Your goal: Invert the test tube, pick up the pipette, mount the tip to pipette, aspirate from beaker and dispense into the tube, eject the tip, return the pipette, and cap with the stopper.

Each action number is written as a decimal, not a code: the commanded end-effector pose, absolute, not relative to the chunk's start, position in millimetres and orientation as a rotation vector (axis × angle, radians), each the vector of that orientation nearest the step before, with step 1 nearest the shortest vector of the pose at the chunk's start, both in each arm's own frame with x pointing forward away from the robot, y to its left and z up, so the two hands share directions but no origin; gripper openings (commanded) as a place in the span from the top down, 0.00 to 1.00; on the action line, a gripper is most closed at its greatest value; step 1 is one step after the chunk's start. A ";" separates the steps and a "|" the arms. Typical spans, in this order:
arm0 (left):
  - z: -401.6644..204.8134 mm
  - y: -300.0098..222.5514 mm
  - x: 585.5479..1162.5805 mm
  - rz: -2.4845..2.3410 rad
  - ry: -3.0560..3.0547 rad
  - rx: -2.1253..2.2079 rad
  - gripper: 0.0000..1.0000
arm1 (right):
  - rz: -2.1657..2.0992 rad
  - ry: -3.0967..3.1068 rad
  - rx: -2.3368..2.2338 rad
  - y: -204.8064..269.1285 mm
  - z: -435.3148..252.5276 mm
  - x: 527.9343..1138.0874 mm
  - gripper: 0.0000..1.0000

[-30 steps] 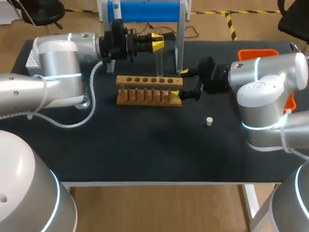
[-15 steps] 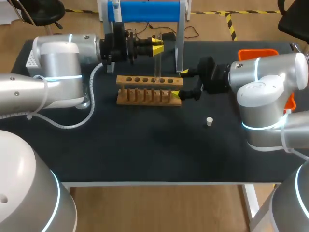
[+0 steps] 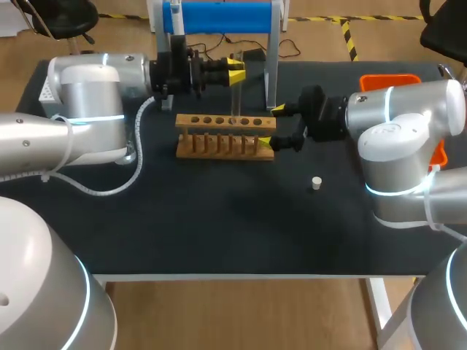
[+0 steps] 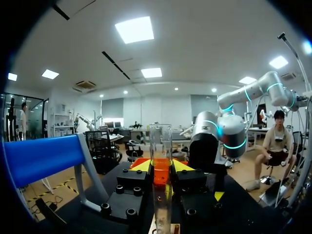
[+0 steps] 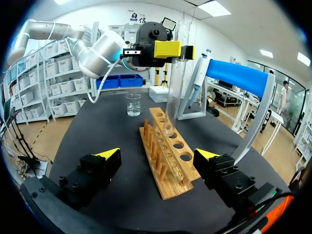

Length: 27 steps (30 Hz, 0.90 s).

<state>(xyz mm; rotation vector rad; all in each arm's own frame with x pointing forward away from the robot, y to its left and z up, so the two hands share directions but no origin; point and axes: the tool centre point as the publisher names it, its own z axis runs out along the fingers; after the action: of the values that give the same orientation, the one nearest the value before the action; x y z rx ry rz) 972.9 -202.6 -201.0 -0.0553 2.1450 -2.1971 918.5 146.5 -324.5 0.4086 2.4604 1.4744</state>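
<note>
A clear test tube (image 3: 235,91) stands upright with its open mouth up, and my left gripper (image 3: 235,71) is shut on its upper part. The tube's rounded bottom (image 5: 168,127) is at a hole in the top of the wooden rack (image 3: 225,135). In the left wrist view the tube (image 4: 161,146) rises between the yellow tips of that gripper (image 4: 161,166). My right gripper (image 3: 272,125) is open and straddles the rack's right end (image 5: 170,180) without gripping it. The pipette (image 5: 197,83) hangs on the blue-topped stand (image 3: 219,16). The glass beaker (image 5: 133,104) stands to the left of the rack. A small white stopper (image 3: 316,183) lies on the mat.
An orange bin (image 3: 390,79) sits at the back right behind my right arm. A white tip box (image 3: 47,89) is at the far left edge. The stand's metal legs (image 3: 271,80) rise just behind the rack. The dark mat in front of the rack is bare.
My left gripper has shifted slightly left and down with the tube, bringing its bottom to the rack's holes. The right arm has not moved.
</note>
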 end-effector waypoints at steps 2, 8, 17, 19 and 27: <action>-203.4 -202.8 977.4 -2.200 2.132 -0.050 1.00 | 1.475 2.461 0.408 146.1 -324.6 918.4 0.00; -207.8 -202.3 979.2 -2.193 2.130 -0.053 1.00 | 1.475 2.461 0.408 146.1 -324.6 918.4 0.00; -212.8 -200.8 982.2 -2.182 2.097 -0.052 1.00 | 1.475 2.461 0.408 146.1 -324.6 918.4 0.00; -213.9 -200.8 982.1 -2.183 2.095 -0.053 1.00 | 1.475 2.461 0.408 146.1 -324.6 918.4 0.00; -218.9 -198.5 978.4 -2.132 2.124 -0.045 1.00 | 1.475 2.461 0.408 146.1 -324.6 918.4 0.00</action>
<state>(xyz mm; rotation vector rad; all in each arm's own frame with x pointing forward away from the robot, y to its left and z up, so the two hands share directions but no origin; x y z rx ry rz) 981.7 -198.3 -220.9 -0.0401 2.1133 -2.1495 918.5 146.5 -324.5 0.4086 2.4604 1.4744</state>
